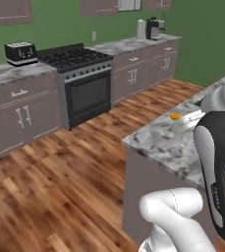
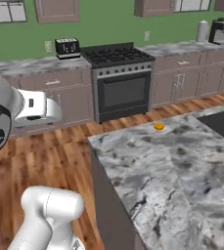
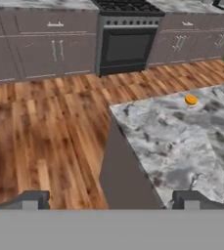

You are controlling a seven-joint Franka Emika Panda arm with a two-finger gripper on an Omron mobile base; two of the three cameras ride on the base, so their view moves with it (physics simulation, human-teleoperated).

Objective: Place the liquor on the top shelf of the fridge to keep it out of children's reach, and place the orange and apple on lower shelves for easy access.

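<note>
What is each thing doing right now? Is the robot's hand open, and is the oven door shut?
gripper: open, holding nothing.
orange: sitting on the marble counter, near its far edge, untouched.
oven door: shut.
cabinet doors: shut.
toaster: standing on the back counter, nothing sticking out of it.

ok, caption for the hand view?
Open end effector over the floor beside the marble island counter, orange near its far edge, stove beyond.

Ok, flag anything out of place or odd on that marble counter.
Nothing spilled, tipped or damaged. The orange sits alone near the marble counter's far edge, facing the stove. A little exposed there, but it rests steady.
</note>
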